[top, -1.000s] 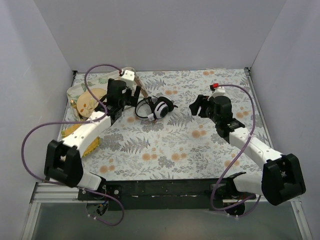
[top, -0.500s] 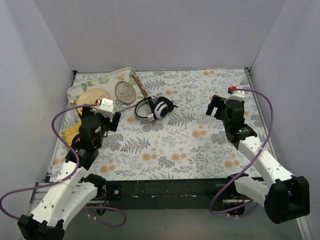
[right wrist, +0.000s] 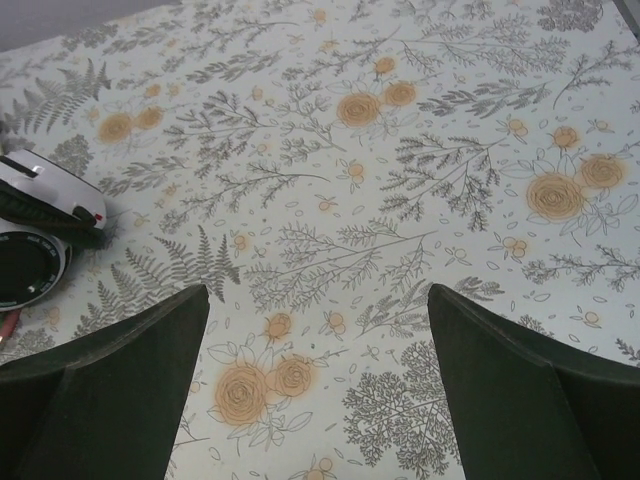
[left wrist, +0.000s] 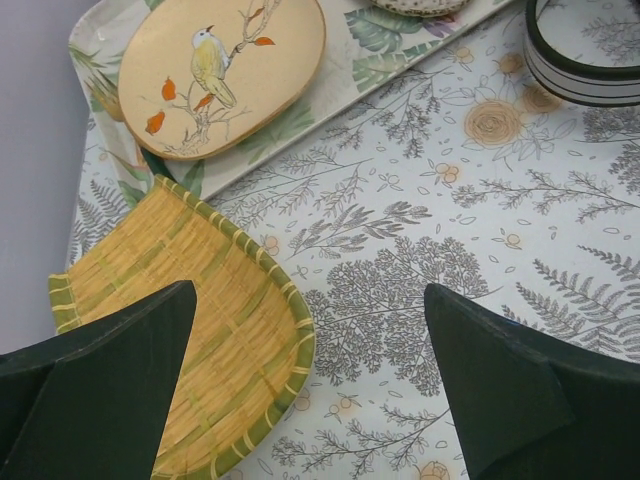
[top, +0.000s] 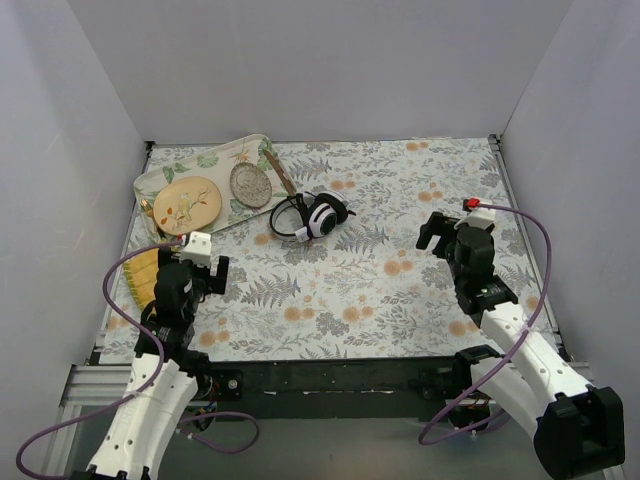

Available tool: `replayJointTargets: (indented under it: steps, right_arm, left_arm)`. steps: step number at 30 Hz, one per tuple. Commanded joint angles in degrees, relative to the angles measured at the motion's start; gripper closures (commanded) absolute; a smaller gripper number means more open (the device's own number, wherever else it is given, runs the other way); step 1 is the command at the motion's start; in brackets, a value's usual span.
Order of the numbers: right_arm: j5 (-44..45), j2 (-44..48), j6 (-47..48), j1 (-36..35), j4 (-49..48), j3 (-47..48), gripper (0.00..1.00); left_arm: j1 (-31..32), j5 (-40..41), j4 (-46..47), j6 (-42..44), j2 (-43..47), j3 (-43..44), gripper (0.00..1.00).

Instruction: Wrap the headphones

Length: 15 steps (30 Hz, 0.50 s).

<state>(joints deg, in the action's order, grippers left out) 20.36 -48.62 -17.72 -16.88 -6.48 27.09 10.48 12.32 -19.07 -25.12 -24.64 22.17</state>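
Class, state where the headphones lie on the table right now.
In the top view the headphones lie slightly left of centre, toward the back, just right of the tray.

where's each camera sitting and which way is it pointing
Top external: above and behind the bases, looking down on the table; left arm and right arm show.
Left wrist: on the left arm, tilted down over mat, tray and plate; open left gripper frames it.
Right wrist: on the right arm, tilted down over floral table; open right gripper frames it.
Shared: headphones appear in all three, clipped at both wrist views' edges.
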Motion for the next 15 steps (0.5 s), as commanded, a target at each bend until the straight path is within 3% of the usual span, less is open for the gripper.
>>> replayJointTargets:
  steps: [1,15]
  right_arm:
    - [-2.34,1.51,1.63,0.1,-7.14,-0.46,0.01]
    - [-1.28,0.98,0.31,0.19,-8.63,-1.08,0.02]
  left_arm:
    - [-1.51,-5.28,-0.97,-1.77,0.74,-0.03,0.02]
    - [-3.01,-8.01,-1.67,-1.51,0.47,-0.55,0.02]
